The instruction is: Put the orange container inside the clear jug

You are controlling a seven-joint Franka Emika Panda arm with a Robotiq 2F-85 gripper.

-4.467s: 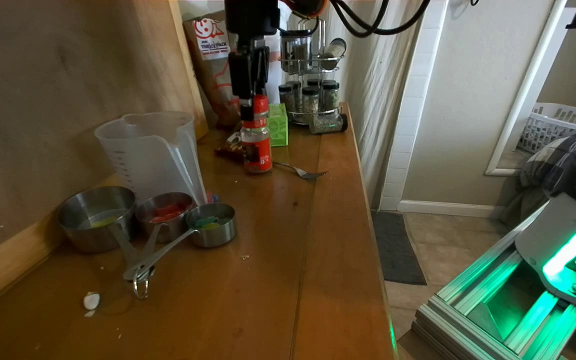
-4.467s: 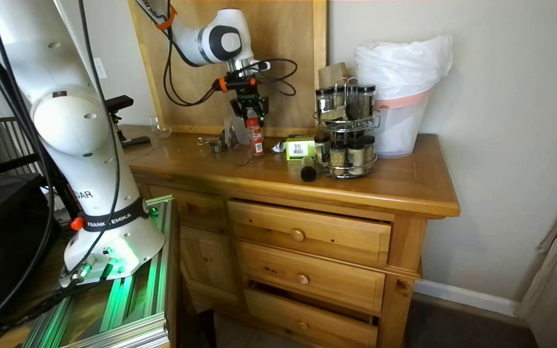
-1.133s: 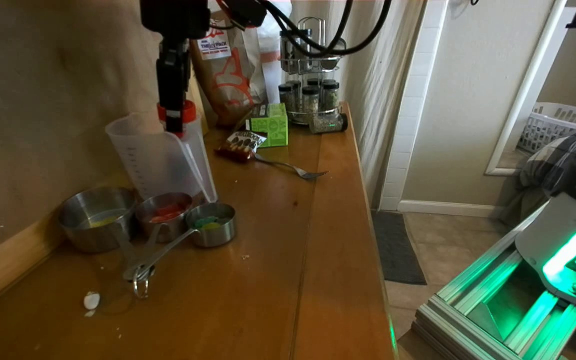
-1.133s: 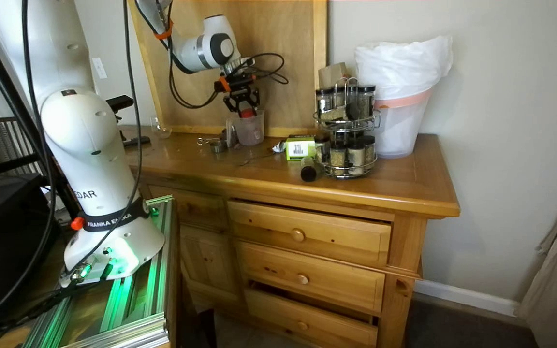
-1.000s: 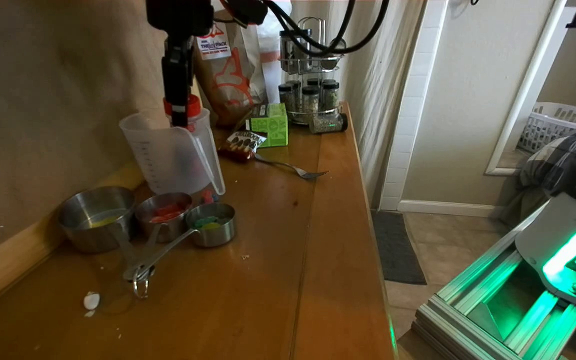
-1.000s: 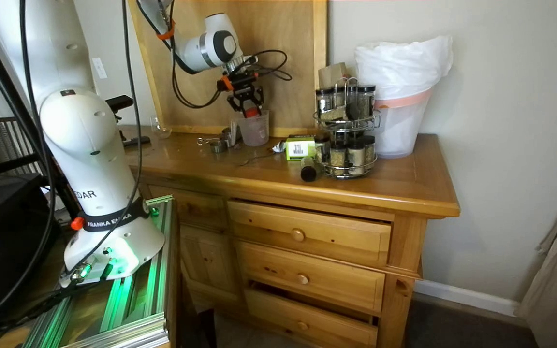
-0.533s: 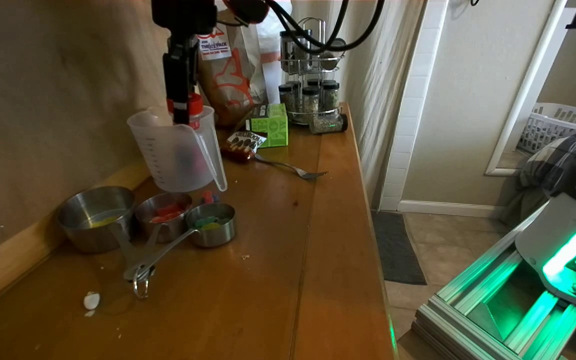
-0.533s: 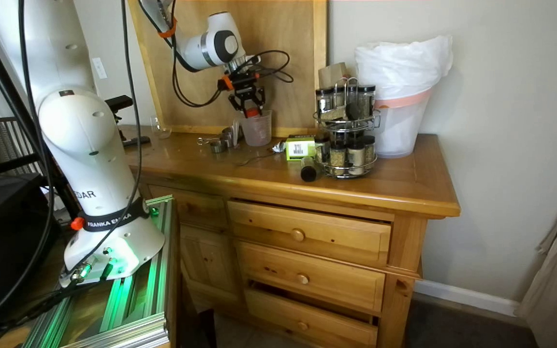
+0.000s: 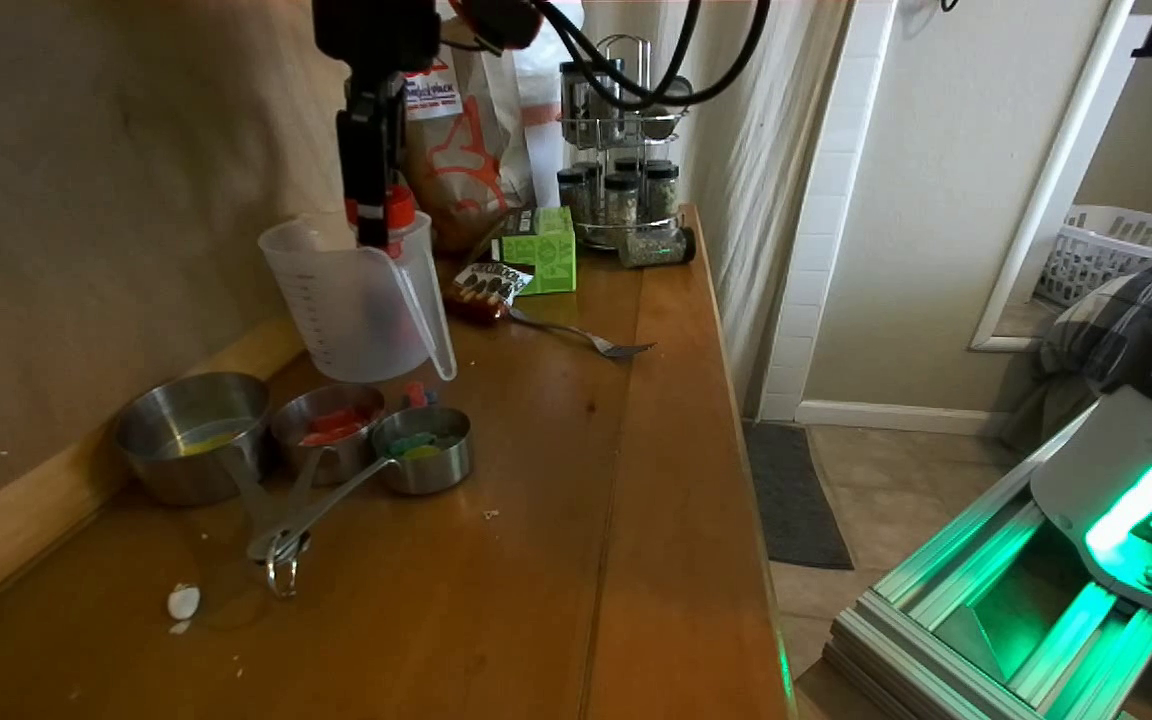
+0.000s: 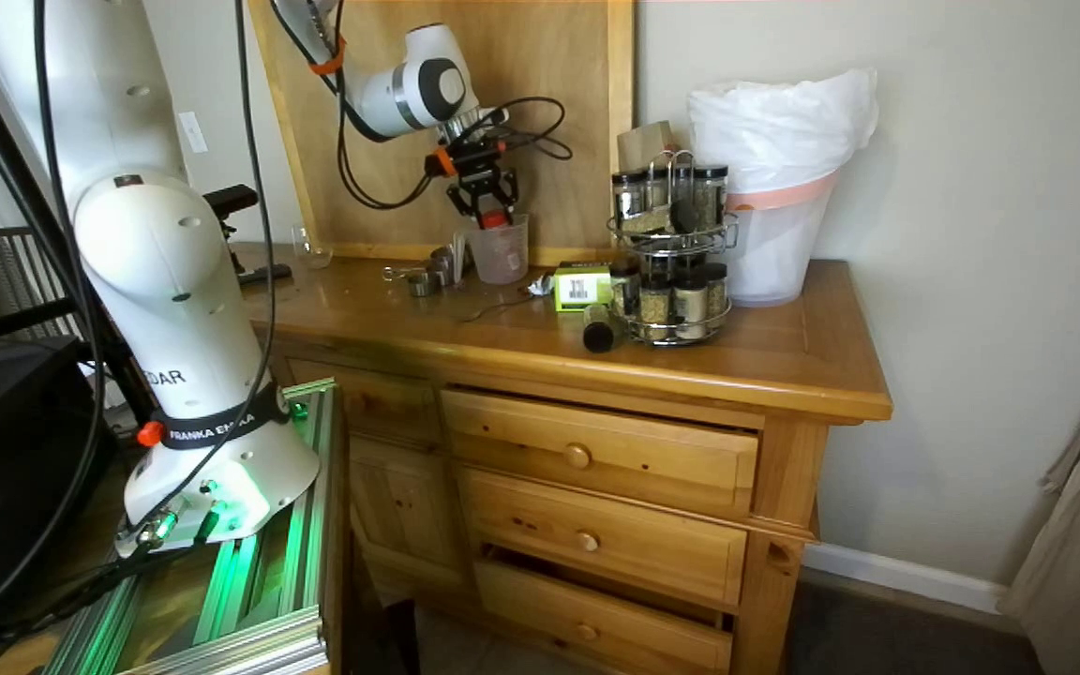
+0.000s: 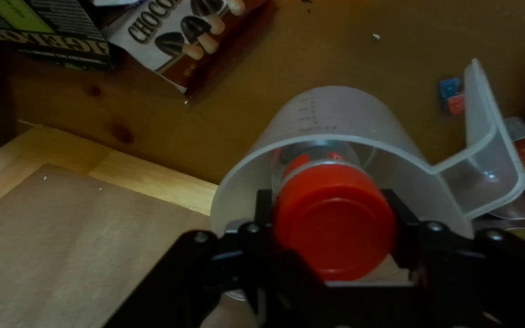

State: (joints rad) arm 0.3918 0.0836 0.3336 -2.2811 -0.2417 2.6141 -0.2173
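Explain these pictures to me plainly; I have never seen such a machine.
The machine is a white robot arm; its black end effector does the grasping. Two pictures view the scene from outside the robot; the third looks down from its wrist.

On the wooden counter are a clear jug, three metal measuring cups, a fork, a snack packet, a green box and a wire spice rack, with a jar lying on its side by the rack.

The end effector grips a red-lidded container near its top. The container's body reaches down inside the jug, and its lid sits near the jug's rim. Whether it touches the jug's bottom cannot be made out.
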